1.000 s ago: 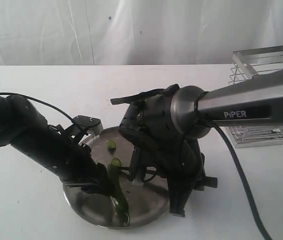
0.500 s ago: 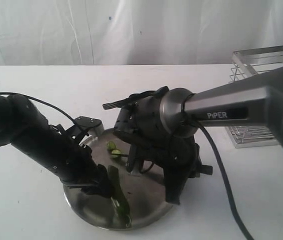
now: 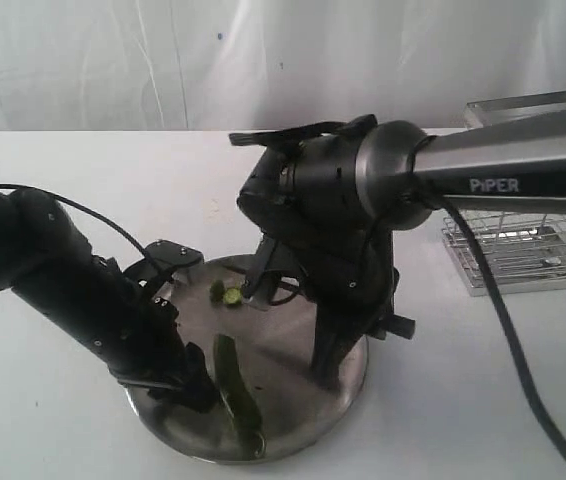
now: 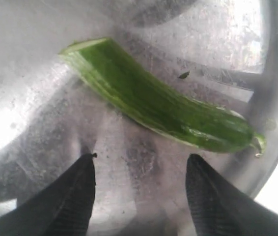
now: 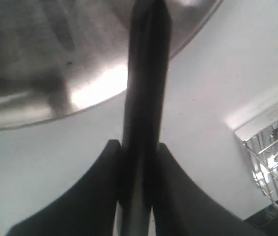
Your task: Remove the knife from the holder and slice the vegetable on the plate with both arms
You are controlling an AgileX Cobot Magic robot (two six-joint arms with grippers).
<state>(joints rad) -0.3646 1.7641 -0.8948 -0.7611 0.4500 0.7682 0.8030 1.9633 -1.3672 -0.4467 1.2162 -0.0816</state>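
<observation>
The vegetable (image 4: pixel 153 101) lies flat on the plate (image 4: pixel 276 73), its cut pale end away from the rim and its stem tip at the rim. My left gripper (image 4: pixel 142 157) stands open just short of it, with nothing between its fingers. In the exterior view the vegetable (image 3: pixel 235 385) rests at the plate's (image 3: pixel 293 425) front, right of the left gripper (image 3: pixel 195 388). My right gripper (image 5: pixel 136 143) is shut on the knife (image 5: pixel 146 73), whose dark length reaches over the plate's rim (image 5: pixel 41 64). From outside, the right gripper (image 3: pixel 325 368) points down at the plate's right side; the knife is hard to make out there.
Small cut green pieces (image 3: pixel 228 293) lie at the back of the plate. The holder (image 3: pixel 523 245) stands at the right of the white table, also in the right wrist view (image 5: pixel 276 157). The bulky right arm hangs over the plate's middle.
The left gripper has drawn back a little. The right arm has risen with the knife.
</observation>
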